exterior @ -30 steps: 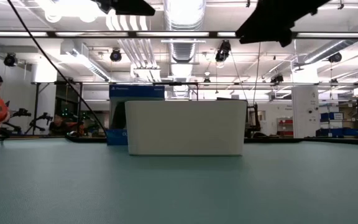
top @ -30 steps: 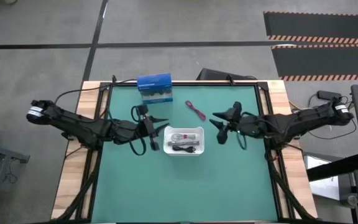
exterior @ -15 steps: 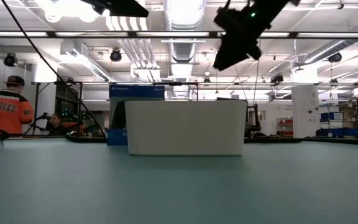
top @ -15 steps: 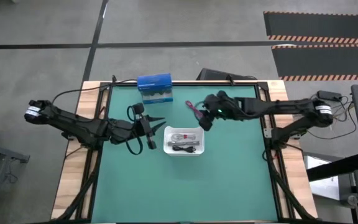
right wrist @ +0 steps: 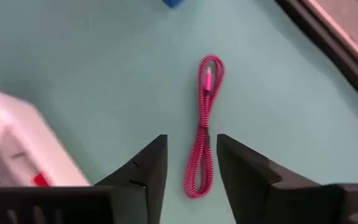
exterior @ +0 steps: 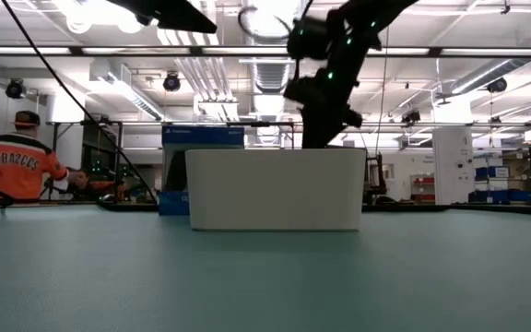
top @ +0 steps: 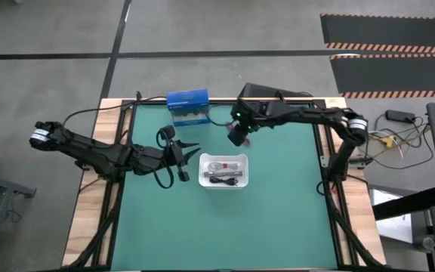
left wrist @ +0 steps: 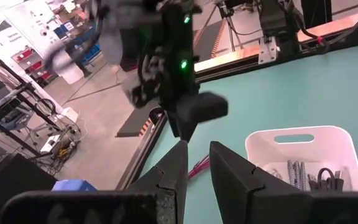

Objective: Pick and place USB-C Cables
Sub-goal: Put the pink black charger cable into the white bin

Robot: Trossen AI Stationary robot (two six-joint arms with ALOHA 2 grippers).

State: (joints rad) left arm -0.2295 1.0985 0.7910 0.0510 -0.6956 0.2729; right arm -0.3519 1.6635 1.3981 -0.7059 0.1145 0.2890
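Note:
The magenta-red cable point(right wrist: 202, 127) lies flat in a long, tied bundle on the green mat, between the blue box and the white tray point(top: 223, 156). My right gripper point(top: 237, 137) hovers over it, open, one finger on each side of the cable's near half point(right wrist: 194, 168), touching nothing. In the left wrist view the cable point(left wrist: 197, 167) shows beneath that gripper. The tray holds a grey-silver bundle point(left wrist: 294, 172), a black one point(left wrist: 325, 178) and a pale one point(top: 217, 165). My left gripper point(top: 190, 161) waits open at the tray's left side.
The blue box point(top: 188, 106) stands at the far edge, just left of the right gripper. In the low view the tray point(exterior: 275, 189) hides the cable and the mat behind it. A person in an orange shirt point(exterior: 12, 171) is in the room beyond the table.
My right arm has swung from the tray's right side toward the far edge and leftward, dropping down over the magenta-red cable, with its fingers now pointing down at it. The cable and tray have stayed in place.

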